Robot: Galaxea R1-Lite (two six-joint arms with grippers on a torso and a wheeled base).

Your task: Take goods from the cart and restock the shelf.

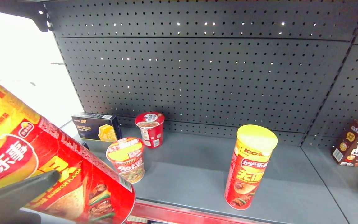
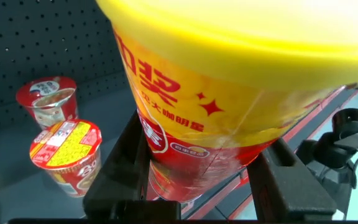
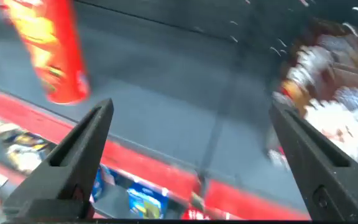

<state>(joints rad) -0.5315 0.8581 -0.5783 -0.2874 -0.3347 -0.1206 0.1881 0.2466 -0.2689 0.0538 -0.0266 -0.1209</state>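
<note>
red chip can (image 1: 73,169), yellow lid (image 2: 241,31), tilted

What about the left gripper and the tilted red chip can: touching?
Touching. Left wrist view: left gripper presses the tilted red chip can from both sides.

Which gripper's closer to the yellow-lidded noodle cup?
Left. The left gripper, shut on a chip can, sits well in front of the noodle cup. The right gripper is open at the shelf front, beyond the standing can, toward the brown boxes.
</note>
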